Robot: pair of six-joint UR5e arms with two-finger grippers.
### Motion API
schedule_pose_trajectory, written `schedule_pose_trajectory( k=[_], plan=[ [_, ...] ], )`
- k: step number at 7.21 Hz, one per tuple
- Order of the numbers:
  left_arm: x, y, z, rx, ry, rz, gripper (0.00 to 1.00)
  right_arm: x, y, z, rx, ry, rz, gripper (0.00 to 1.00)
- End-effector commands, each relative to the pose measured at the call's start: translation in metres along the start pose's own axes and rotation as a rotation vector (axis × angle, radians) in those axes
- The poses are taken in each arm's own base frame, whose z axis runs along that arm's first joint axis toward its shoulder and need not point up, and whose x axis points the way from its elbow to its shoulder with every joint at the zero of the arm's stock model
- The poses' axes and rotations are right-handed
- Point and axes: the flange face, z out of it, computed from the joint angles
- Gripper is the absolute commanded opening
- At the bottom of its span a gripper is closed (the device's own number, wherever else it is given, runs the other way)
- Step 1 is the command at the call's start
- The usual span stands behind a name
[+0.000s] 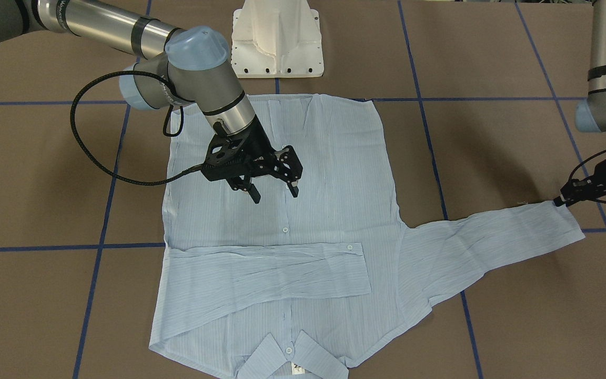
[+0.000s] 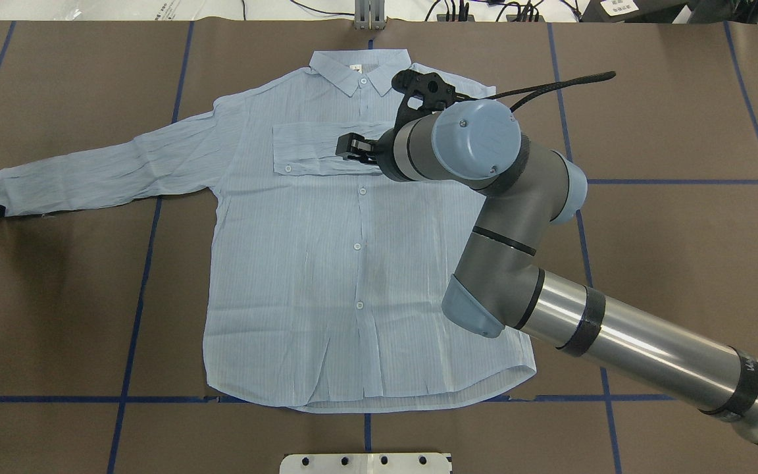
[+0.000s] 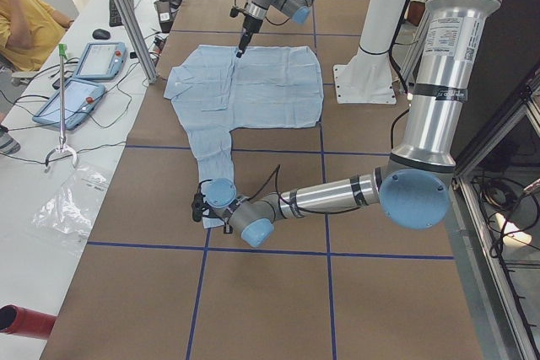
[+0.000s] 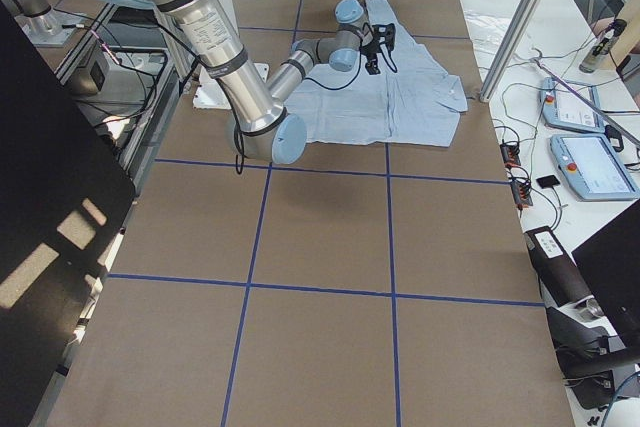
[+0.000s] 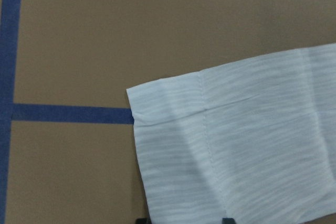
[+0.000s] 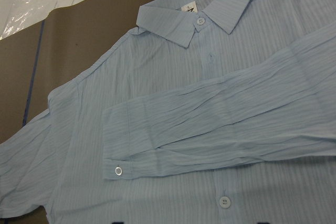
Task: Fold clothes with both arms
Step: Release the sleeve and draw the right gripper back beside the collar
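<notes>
The light-blue striped shirt (image 1: 282, 226) lies flat and buttoned on the brown table, its collar (image 2: 353, 69) on the side away from the robot. One sleeve (image 1: 266, 273) is folded across the chest. The other sleeve (image 2: 102, 164) stretches out toward my left arm. My right gripper (image 1: 273, 192) hovers open over the shirt's middle, nothing between its fingers. My left gripper (image 1: 563, 201) sits low at the end of the outstretched sleeve. In the left wrist view its two tips stand apart at the bottom edge, with the cuff (image 5: 236, 150) lying flat between them.
The white pedestal base (image 1: 276, 39) stands just behind the shirt's hem. Blue tape lines (image 2: 135, 296) cross the brown table. Beyond the collar side is a white bench with control tablets (image 3: 80, 82) and cables, where a person (image 3: 25, 23) sits.
</notes>
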Motion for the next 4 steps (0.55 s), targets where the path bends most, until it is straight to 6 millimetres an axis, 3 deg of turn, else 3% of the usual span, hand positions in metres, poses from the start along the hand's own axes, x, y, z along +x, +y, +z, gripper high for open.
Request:
schedule_pose_trajectory(
  k=[1, 2, 3, 4],
  plan=[
    [0.009, 0.001, -0.005, -0.002, 0.022, 0.016, 0.00, 0.001, 0.002, 0.001, -0.001, 0.002, -0.002, 0.89],
    [0.032, -0.003, -0.017, 0.009, 0.047, 0.043, 0.00, 0.001, 0.001, 0.000, 0.000, 0.000, -0.003, 0.89],
    [0.059, -0.019, -0.023, 0.018, 0.056, 0.058, 0.00, 0.010, 0.000, -0.001, 0.000, 0.008, -0.007, 0.89],
    [0.103, -0.052, -0.032, 0.031, 0.067, 0.074, 0.00, 0.025, -0.004, -0.008, 0.012, 0.014, -0.035, 0.89]
  ],
)
